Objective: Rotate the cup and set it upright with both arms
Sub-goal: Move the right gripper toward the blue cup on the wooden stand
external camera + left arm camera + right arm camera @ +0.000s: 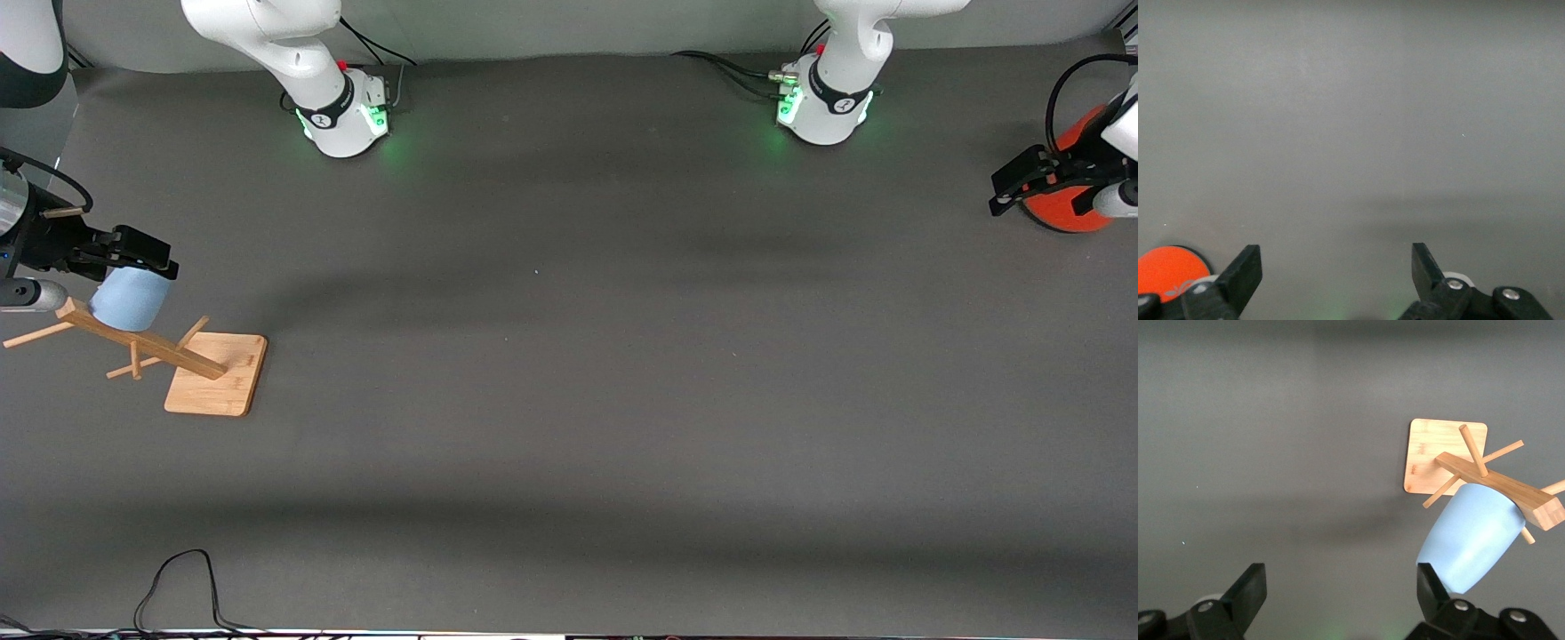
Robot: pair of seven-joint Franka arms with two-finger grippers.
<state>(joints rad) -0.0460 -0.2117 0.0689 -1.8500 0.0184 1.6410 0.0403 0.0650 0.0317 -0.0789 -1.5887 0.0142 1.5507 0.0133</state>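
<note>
Here, pale-blue cup (130, 298) on wooden rack (169, 354) beside wide-open right hand (1341, 593); left hand (1336, 270) wide, empty.

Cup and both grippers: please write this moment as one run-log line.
cup: on wooden rack peg | right gripper: open, beside cup | left gripper: open, at orange cylinder

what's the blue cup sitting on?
The cup hangs on the wooden rack, apparently on one peg. That peg is hidden inside the cup. The right gripper is open beside it; the left gripper waits open by the orange cylinder.
</note>
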